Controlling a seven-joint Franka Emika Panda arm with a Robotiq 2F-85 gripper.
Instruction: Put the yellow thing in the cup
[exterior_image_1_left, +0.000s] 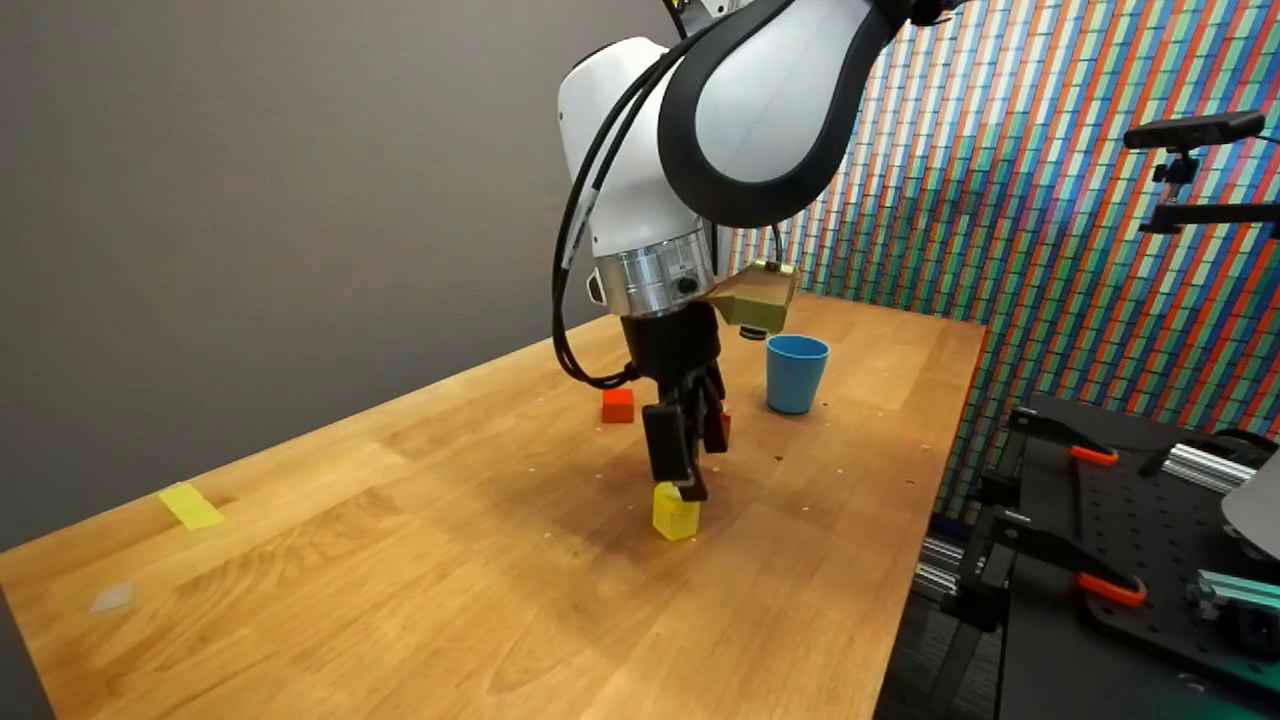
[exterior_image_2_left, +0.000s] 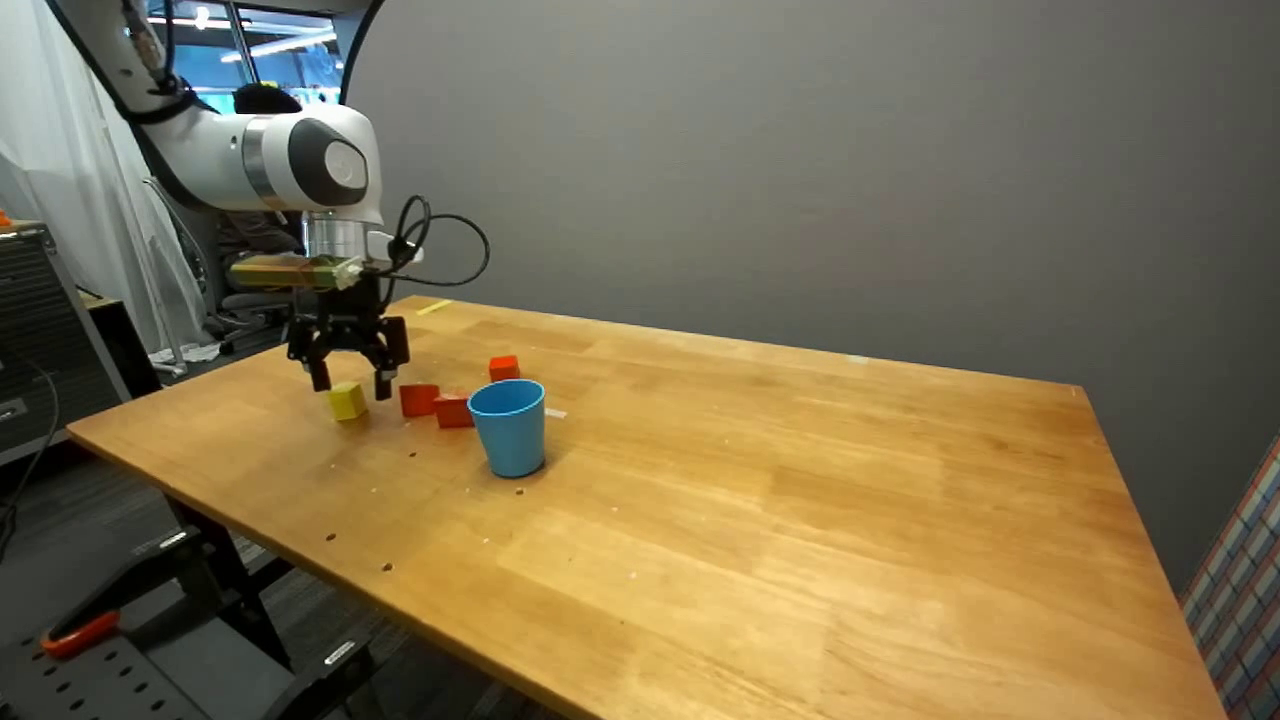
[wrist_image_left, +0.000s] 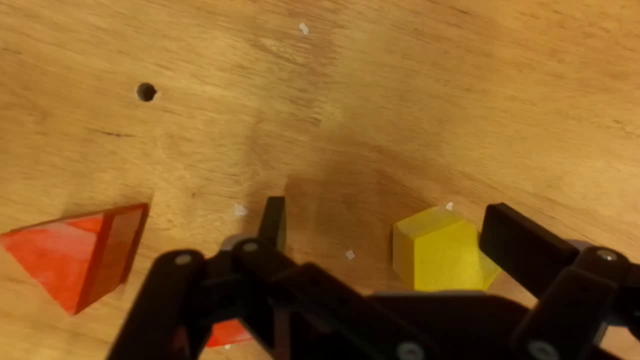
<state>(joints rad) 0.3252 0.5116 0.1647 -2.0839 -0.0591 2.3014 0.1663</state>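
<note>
The tool is hanging spread and empty. The yellow block is sitting off-centre below it, on the worktop. Good grasping is probably requiring centring, then lowering, before closing.

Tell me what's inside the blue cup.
Inside the blue cup, both exterior views show only upper inner wall; nothing rises above the rim. The near side hides the bottom, so anything there cannot be seen.
</note>
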